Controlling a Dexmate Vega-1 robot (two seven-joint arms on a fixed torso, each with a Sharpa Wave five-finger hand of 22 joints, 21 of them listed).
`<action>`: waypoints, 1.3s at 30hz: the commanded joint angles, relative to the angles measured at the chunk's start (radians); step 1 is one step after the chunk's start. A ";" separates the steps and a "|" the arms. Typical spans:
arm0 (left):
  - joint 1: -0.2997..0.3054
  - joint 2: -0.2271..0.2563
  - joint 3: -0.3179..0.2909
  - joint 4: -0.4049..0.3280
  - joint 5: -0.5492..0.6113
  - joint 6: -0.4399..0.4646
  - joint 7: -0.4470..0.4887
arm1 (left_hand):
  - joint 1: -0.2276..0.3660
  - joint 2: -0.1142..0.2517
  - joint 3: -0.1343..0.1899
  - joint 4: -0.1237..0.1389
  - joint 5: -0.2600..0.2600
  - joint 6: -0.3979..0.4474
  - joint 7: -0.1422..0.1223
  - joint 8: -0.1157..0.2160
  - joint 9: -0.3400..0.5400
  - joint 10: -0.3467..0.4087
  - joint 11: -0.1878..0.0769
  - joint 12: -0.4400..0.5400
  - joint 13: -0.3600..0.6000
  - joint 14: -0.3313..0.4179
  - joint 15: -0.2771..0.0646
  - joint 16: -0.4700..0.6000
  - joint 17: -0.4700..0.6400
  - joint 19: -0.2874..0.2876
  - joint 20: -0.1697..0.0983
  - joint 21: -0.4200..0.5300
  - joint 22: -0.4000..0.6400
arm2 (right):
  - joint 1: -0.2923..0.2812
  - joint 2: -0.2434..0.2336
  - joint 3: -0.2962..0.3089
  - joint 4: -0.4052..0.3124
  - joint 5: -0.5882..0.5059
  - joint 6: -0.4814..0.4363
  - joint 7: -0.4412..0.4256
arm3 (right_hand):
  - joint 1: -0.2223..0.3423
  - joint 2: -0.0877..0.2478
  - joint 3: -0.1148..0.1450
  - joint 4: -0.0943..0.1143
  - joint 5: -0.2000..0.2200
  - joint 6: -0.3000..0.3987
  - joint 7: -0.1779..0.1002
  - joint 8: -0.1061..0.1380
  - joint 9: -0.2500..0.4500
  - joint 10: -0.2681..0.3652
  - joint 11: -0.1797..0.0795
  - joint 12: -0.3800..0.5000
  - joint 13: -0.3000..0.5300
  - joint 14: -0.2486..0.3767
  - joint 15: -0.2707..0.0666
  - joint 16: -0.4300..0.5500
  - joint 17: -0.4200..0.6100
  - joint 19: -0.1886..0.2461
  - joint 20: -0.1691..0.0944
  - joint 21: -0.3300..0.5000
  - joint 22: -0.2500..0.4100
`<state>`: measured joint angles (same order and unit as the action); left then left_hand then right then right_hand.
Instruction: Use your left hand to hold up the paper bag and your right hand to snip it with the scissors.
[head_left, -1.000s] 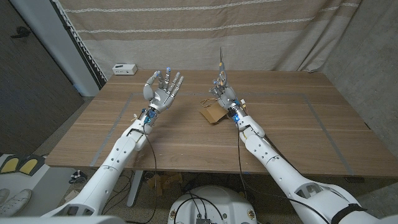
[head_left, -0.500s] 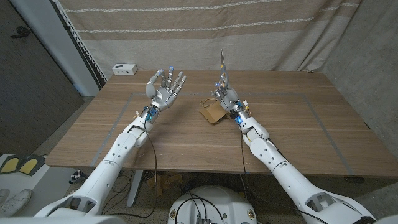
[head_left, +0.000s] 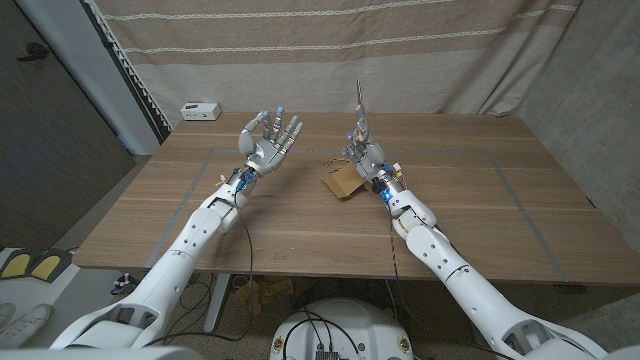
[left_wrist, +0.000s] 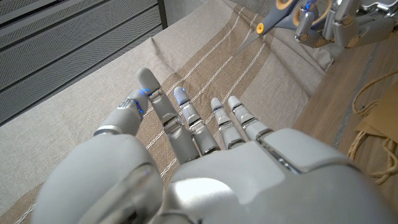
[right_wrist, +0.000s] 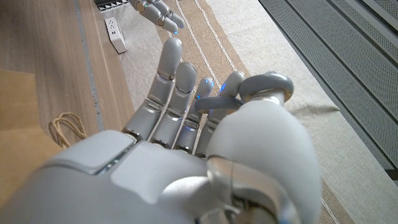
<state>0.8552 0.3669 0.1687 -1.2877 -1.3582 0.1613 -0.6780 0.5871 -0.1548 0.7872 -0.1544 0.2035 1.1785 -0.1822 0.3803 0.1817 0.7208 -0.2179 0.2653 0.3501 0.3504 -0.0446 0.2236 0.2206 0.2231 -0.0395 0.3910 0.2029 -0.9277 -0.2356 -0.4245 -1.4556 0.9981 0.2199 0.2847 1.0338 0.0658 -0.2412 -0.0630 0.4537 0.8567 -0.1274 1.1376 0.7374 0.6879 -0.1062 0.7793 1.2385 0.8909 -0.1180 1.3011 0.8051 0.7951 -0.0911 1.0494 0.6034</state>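
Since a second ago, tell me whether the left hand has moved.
Yes. The left hand has drifted toward the paper bag and slightly farther from the robot, judged against the white box at the table's far edge.

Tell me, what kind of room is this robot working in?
Probably a lab or test room, not a home: a plain wooden table with tape marks, a cloth curtain hung as backdrop behind it, and a power strip at the table's far corner.
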 joint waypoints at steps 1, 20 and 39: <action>0.012 0.012 -0.010 0.003 0.062 -0.088 0.014 | -0.008 0.000 0.006 0.000 -0.003 -0.006 -0.001 -0.003 0.002 0.005 0.001 -0.004 0.003 0.004 -0.162 0.001 0.003 0.002 -0.060 0.001 0.001 | -0.033 -0.049 -0.011 -0.091 -0.011 -0.015 -0.046 | -0.011 -0.019 -0.017 -0.002 -0.003 -0.027 -0.007 0.424 0.497 0.206 -0.072 0.794 0.002 0.002 -0.100 0.012 -0.012 0.008 -0.121 -0.002 -0.021; 0.036 0.038 -0.026 -0.027 0.098 -0.160 0.070 | -0.015 -0.005 0.004 0.001 -0.004 -0.002 0.001 -0.007 0.002 0.003 0.001 -0.007 0.003 0.004 -0.160 0.000 0.003 0.001 -0.056 0.000 0.001 | -0.056 -0.101 -0.022 -0.133 -0.008 -0.021 -0.036 | -0.162 -0.091 -0.063 0.046 -0.008 -0.201 0.050 0.308 0.387 -0.002 -0.042 0.780 -0.001 -0.126 -0.095 0.025 -0.087 -0.091 -0.078 -0.056 -0.139; 0.057 0.043 -0.018 -0.060 0.094 -0.161 0.091 | -0.019 -0.005 0.003 0.001 -0.004 0.011 0.001 -0.007 0.002 0.004 0.001 -0.009 0.003 0.003 -0.161 0.000 0.004 0.001 -0.056 0.000 0.001 | -0.047 -0.081 -0.022 -0.095 0.020 -0.014 -0.004 | -0.091 -0.028 -0.018 0.010 0.012 -0.110 0.084 0.220 0.151 -0.173 -0.041 0.357 -0.534 -0.246 -0.106 -0.181 -0.342 -0.217 -0.017 -0.057 -0.266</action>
<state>0.9015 0.4060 0.1486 -1.3323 -1.2637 0.0060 -0.5963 0.5712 -0.1601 0.7871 -0.1544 0.1997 1.1770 -0.1839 0.3735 0.1817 0.7208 -0.2179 0.2586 0.3501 0.3503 -0.0446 0.2236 0.2206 0.2230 -0.0395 0.3910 0.2027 -0.9792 -0.3263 -0.4464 -1.5641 1.0079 0.2021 0.2721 0.9233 0.0319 -0.2559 -0.0511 0.4639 0.7188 -0.0663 1.3466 0.7379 0.6043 -0.0820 1.2181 0.7792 0.6477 -0.0609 1.1707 0.5082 0.5993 -0.0570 0.9941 0.3554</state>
